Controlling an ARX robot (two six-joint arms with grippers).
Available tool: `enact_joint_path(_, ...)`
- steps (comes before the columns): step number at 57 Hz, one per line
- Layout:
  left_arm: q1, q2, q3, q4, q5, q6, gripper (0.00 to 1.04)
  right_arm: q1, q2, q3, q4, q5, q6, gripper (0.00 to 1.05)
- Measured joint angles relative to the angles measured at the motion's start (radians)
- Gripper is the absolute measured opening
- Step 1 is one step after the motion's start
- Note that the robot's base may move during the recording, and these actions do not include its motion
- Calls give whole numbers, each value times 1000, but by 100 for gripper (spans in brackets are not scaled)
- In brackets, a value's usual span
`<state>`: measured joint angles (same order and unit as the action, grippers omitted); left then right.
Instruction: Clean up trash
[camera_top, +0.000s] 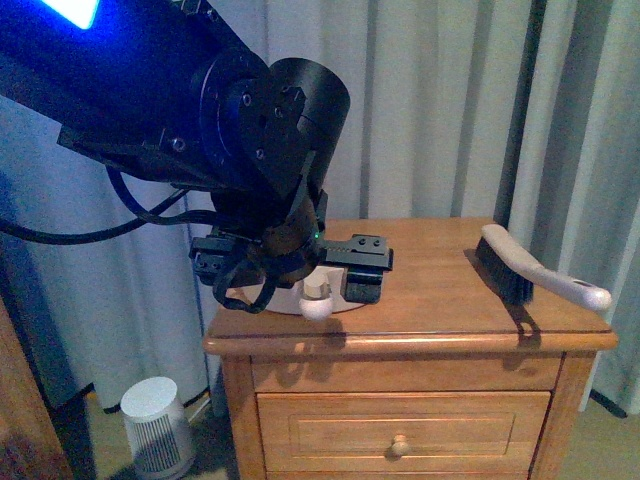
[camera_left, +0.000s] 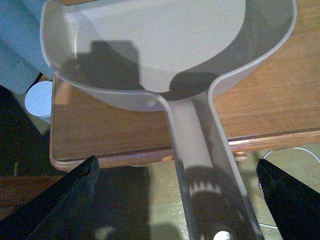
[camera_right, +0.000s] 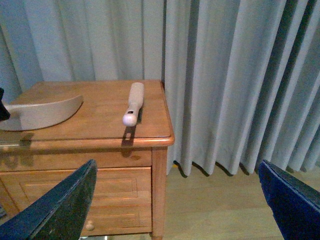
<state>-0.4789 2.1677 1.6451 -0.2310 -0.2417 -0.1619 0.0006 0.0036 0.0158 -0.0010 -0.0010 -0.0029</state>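
Black fingers (camera_left: 70, 192) of the left gripper (camera_left: 176, 170) stand wide apart astride the dustpan (camera_left: 150, 40) handle, clamping nothing. Right gripper (camera_right: 176, 170) gapes too, away from the nightstand (camera_right: 100, 125). Brush (camera_right: 134, 102) lies well apart from the dustpan. Trash: not visible anywhere.
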Motion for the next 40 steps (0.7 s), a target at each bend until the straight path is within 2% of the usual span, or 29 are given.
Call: enact_joint_path(40, 11, 28, 2, 0, 6, 1, 97, 0, 0, 0, 0, 0, 0, 97)
